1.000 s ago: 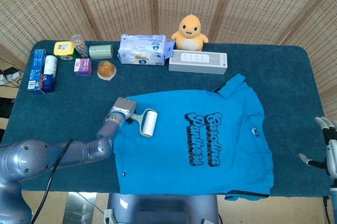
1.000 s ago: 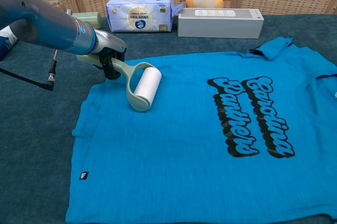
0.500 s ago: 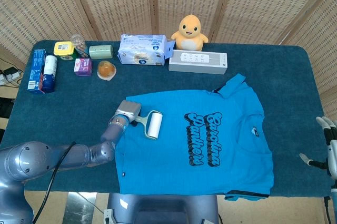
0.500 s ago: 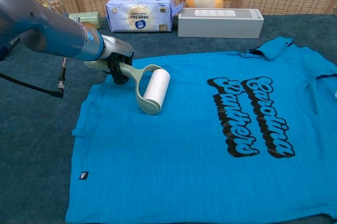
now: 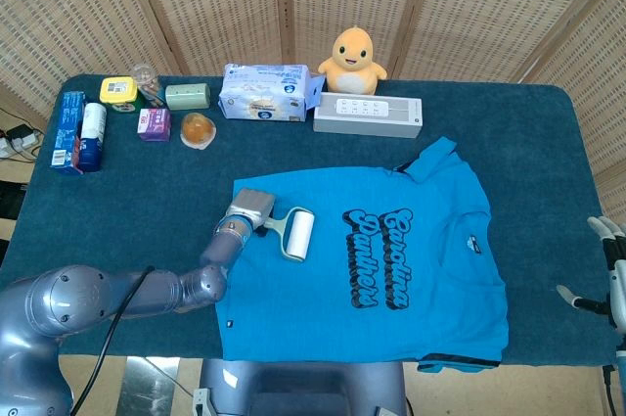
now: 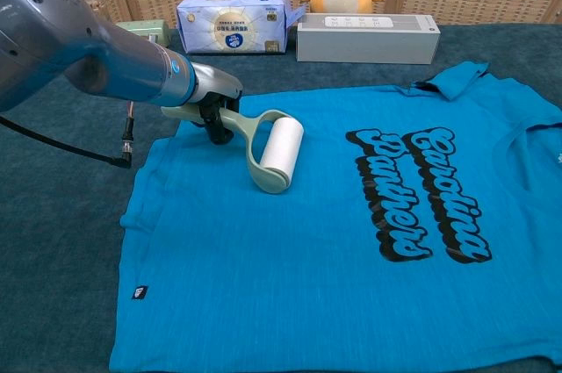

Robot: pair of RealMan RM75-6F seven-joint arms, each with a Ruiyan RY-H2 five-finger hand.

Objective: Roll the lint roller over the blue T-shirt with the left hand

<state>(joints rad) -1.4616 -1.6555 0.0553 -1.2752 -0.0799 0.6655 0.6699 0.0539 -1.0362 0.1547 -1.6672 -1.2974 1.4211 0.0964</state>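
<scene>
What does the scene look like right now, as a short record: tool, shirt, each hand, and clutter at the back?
tool: lint roller, white roll lying on the shirt, left of the black lettering
shirt: blue T-shirt, spread flat on the table
left hand: left hand grips the roller's handle
right hand: right hand at the table's right edge, fingers apart, holding nothing
back row: tissue pack, yellow plush toy, white power strip box

Yellow duck toy (image 5: pixel 356 53) behind white box (image 5: pixel 368 115); blue tissue pack (image 5: pixel 266 92), jars and small boxes (image 5: pixel 155 124) along table's (image 5: pixel 147 191) far edge.
</scene>
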